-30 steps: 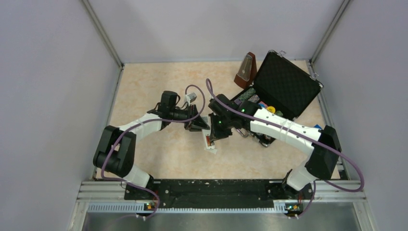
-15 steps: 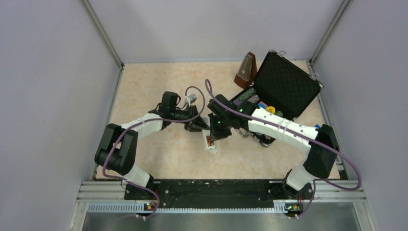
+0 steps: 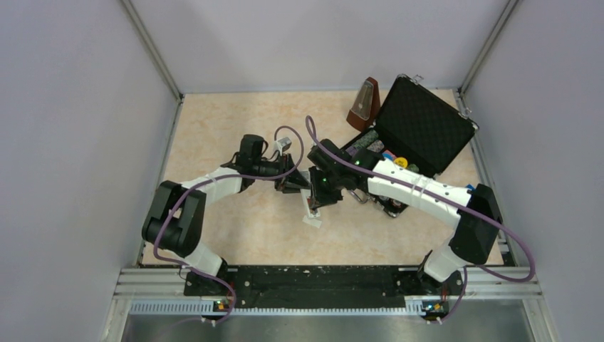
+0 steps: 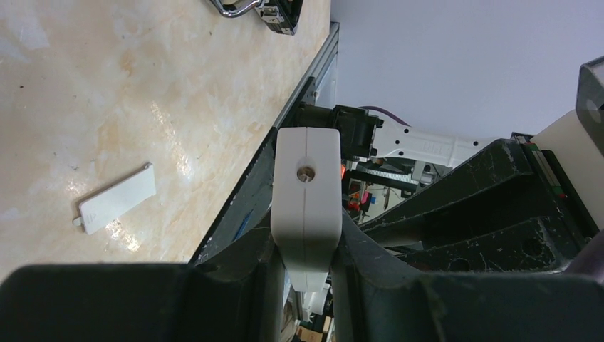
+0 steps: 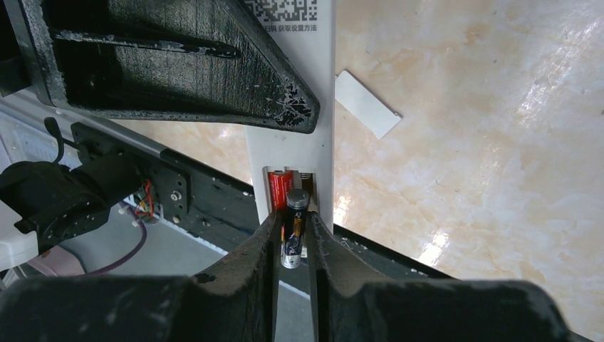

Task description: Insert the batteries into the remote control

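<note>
My left gripper (image 4: 306, 239) is shut on one end of the white remote control (image 4: 306, 189) and holds it above the table (image 3: 235, 142). In the right wrist view the remote (image 5: 324, 107) shows its back, with the battery bay uncovered. The red battery (image 5: 279, 191) lies in the bay. Beside it the black battery (image 5: 293, 231) leans with its upper end in the bay, between the fingers of my right gripper (image 5: 292, 217). Those jaws stand slightly open, with a thin gap on each side of the battery. In the top view both grippers (image 3: 299, 187) (image 3: 318, 201) meet mid-table.
The small white cover piece (image 5: 367, 103) (image 3: 312, 219) lies flat on the table below the remote. At the back right an open black case (image 3: 427, 125) holds coloured things, and a brown metronome (image 3: 363, 103) stands beside it. Grey walls enclose the table.
My right jaws have eased apart around the black battery. Both arms and the remote have barely moved.
</note>
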`<state>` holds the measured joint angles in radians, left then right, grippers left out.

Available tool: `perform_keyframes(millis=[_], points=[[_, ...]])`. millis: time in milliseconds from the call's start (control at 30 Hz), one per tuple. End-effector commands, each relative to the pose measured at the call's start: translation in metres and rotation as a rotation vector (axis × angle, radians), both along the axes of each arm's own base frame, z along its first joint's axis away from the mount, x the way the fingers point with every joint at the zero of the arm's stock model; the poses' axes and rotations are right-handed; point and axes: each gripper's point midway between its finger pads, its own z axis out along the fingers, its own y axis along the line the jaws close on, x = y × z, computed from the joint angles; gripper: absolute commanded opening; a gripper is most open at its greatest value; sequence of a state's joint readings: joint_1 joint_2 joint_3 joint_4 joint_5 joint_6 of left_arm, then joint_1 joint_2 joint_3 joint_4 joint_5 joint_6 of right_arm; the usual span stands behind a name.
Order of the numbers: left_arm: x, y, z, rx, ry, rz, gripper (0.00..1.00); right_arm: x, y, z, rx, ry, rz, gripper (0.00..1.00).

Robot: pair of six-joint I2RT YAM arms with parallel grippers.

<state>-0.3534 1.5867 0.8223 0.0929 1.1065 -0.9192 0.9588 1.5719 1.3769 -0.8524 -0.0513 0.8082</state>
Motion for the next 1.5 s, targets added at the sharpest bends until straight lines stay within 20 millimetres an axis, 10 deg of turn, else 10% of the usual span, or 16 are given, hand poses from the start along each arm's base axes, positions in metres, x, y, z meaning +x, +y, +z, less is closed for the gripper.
perform_keyframes(millis=[0,700,1467], points=[[-0.001,-0.001,0.015,-0.059,-0.024,-0.034,0.00,0.011,-0.002,0.016,0.006,-0.051,-0.027,0.20],[0.006,-0.002,0.015,-0.053,-0.032,-0.014,0.00,0.012,-0.017,0.056,0.084,-0.125,-0.103,0.44],[0.022,-0.003,0.156,-0.351,-0.061,0.237,0.00,0.014,-0.047,0.158,0.829,-0.318,-0.475,0.60]])
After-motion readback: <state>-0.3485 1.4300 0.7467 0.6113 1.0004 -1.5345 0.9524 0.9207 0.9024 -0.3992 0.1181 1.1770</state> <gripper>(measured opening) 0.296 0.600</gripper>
